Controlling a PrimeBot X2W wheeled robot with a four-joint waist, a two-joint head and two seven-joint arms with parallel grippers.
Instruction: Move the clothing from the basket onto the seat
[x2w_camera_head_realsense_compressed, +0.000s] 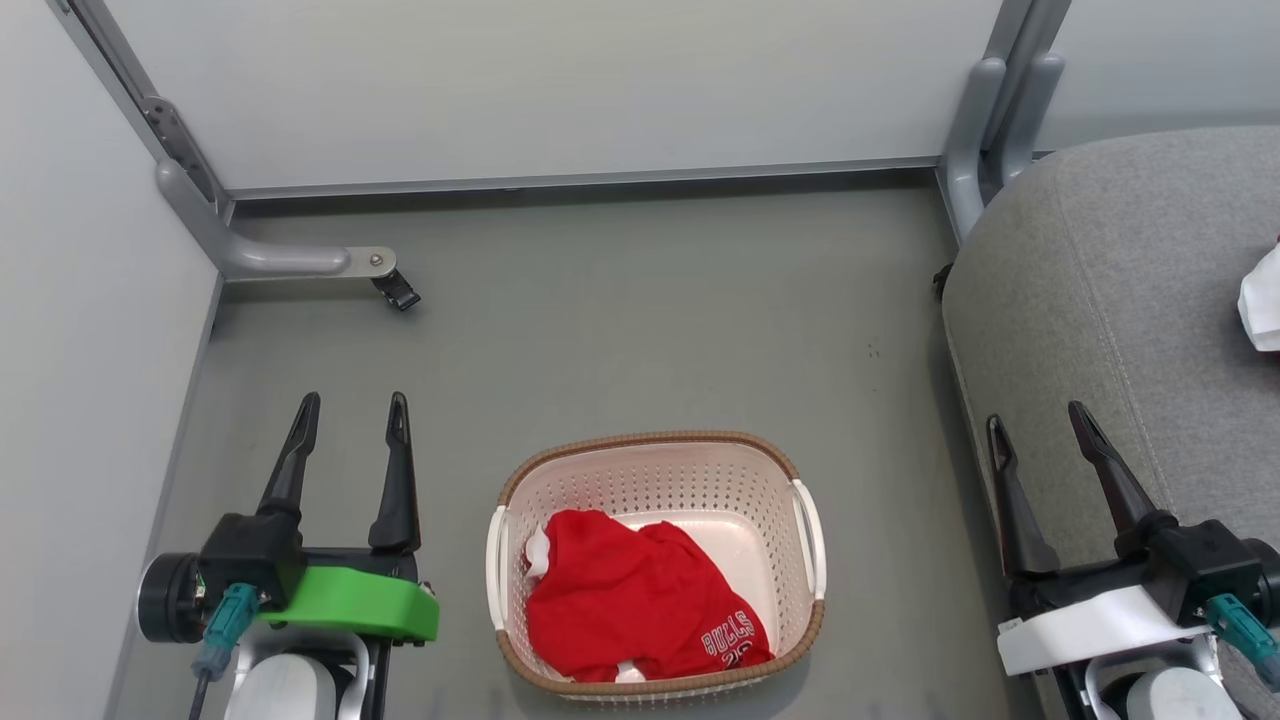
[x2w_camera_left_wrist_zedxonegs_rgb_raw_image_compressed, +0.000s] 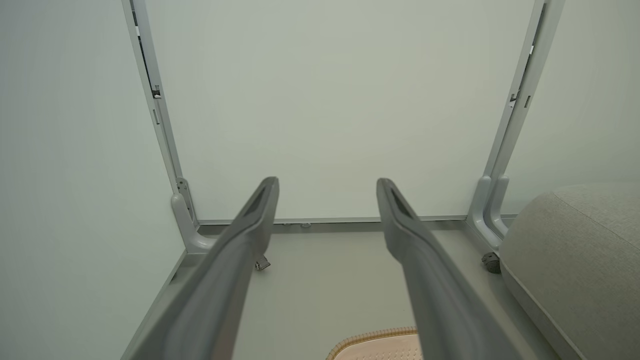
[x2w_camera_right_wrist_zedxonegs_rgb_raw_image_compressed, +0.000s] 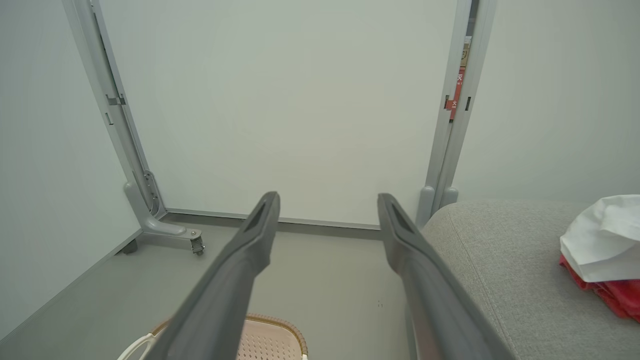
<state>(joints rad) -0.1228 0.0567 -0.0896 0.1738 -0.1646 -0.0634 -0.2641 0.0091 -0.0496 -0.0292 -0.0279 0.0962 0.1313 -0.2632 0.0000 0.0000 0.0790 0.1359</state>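
both grippers wide, empty | red jersey in basket | left gripper: drop in, pinch a thick fold, lift clear of rim, carry to seat

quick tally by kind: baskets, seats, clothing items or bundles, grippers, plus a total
basket: 1
seat: 1
red garment in the basket: 1
white and red clothing bundle on the seat: 1
grippers: 2 (left gripper, right gripper)
total: 6
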